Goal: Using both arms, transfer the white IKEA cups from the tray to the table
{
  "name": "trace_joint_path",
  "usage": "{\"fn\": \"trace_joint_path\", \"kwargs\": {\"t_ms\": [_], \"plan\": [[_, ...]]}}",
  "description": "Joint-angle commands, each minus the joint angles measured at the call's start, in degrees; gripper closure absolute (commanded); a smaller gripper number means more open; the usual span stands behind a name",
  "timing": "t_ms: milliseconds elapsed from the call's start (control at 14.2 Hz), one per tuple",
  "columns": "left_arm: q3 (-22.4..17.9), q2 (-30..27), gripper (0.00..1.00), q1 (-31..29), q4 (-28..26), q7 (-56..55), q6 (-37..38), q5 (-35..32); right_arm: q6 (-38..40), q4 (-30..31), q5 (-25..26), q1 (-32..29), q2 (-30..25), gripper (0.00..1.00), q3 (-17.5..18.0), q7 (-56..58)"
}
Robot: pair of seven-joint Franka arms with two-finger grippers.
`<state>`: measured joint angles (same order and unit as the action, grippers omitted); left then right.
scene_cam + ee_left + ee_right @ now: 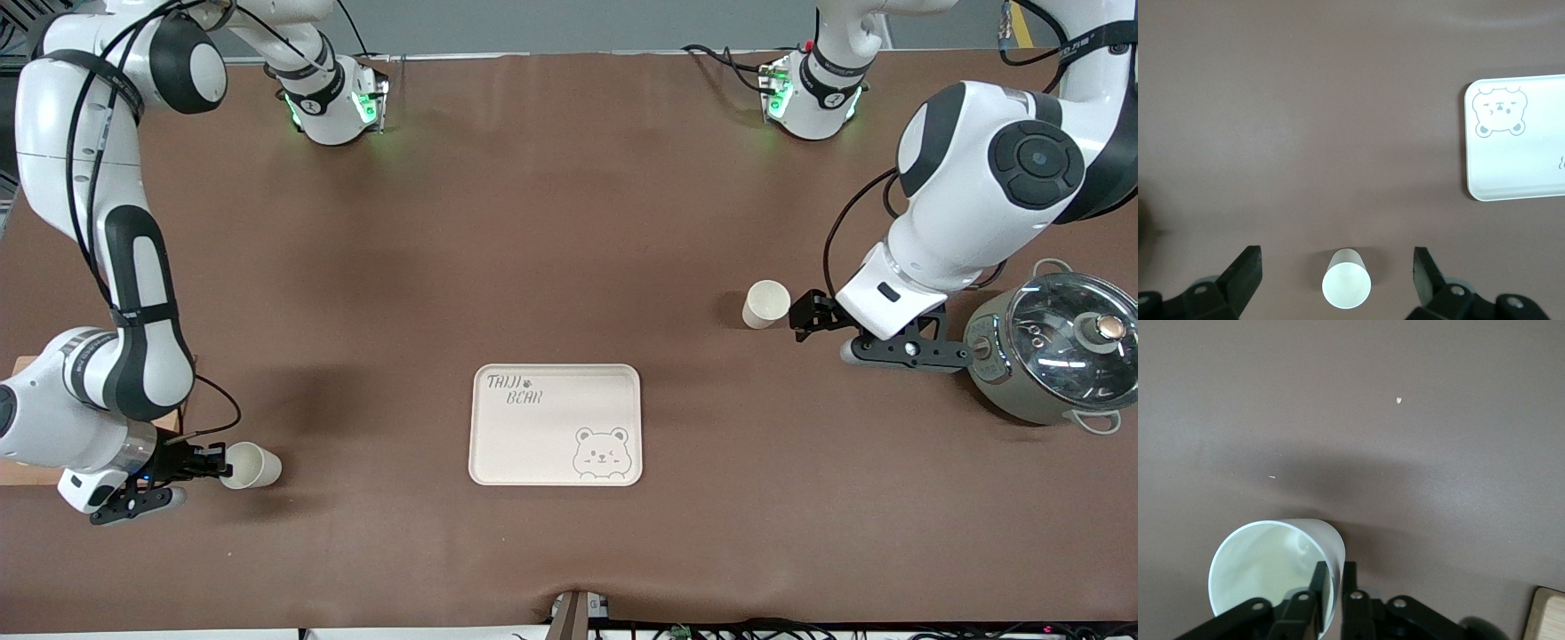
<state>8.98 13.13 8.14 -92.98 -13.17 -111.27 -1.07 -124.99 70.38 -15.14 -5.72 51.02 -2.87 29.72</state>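
One white cup (766, 304) stands upright on the brown table toward the left arm's end. My left gripper (802, 316) is open high above the table. In the left wrist view the cup (1347, 280) appears between the two spread fingers (1245, 272) of that gripper (1336, 259), touching neither. My right gripper (197, 465) is shut on the rim of the second cup (252, 465), low over the table at the right arm's end. In the right wrist view this gripper (1335, 577) has one finger inside the tilted cup (1265, 567) and one outside.
A cream tray with a bear drawing (556, 391) lies mid-table, nearer the front camera than the left cup; its corner shows in the left wrist view (1511, 180). A steel pot with a glass lid (1053, 351) stands beside the left arm. A wooden block (16, 471) lies beside the right arm.
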Motion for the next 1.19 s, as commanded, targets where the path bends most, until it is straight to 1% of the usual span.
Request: {"fn": "trace_joint_path", "kwargs": {"t_ms": [0,70,211,281,351,632,773,914,1054,1124], "plan": [[0.6,0.6,0.0,-0.1,1.5,-2.0,1.3,-0.9,-0.5,0.5,-1.0,0.2,-0.3,0.56,0.1,1.1],[0.6,0.9,0.0,-0.2,1.4,-2.6,1.3,-0.9,-0.5,0.5,-0.9,0.1,-0.3,0.51,0.1,1.1],[0.6,1.2,0.0,-0.5,1.3,-3.1,1.3,-0.9,-0.5,0.5,-0.9,0.2,-0.3,0.32,0.0,1.1],[0.5,1.2,0.0,-0.8,1.3,-3.1,1.3,-1.0,-0.5,0.5,-0.9,0.2,-0.5,0.05,0.0,1.1],[0.5,1.2,0.0,-1.1,1.6,-3.1,1.3,-0.9,-0.3,0.5,-0.9,0.2,-0.7,0.0,0.0,1.2],[0.4,1.1,0.0,-1.0,3.2,-3.2,1.3,-1.0,0.4,0.5,-0.8,0.2,-2.2,0.0,-0.1,1.0],[0.3,1.6,0.0,-0.8,4.6,-3.2,1.3,-1.0,2.8,0.5,-0.2,0.6,-3.8,0.0,-0.4,1.0],[0.0,1.6,0.0,-1.2,4.7,-3.2,2.0,-1.5,3.3,0.3,2.1,1.1,-5.4,0.0,-0.4,0.5],[0.0,1.6,0.0,-1.2,4.7,-3.1,2.5,-1.6,3.6,-0.1,2.1,1.1,-6.4,0.0,-0.6,0.5],[-0.1,1.6,0.0,-1.0,4.7,-3.0,2.9,-1.8,5.2,-0.1,2.2,1.1,-7.9,0.0,-0.8,0.4]]}}
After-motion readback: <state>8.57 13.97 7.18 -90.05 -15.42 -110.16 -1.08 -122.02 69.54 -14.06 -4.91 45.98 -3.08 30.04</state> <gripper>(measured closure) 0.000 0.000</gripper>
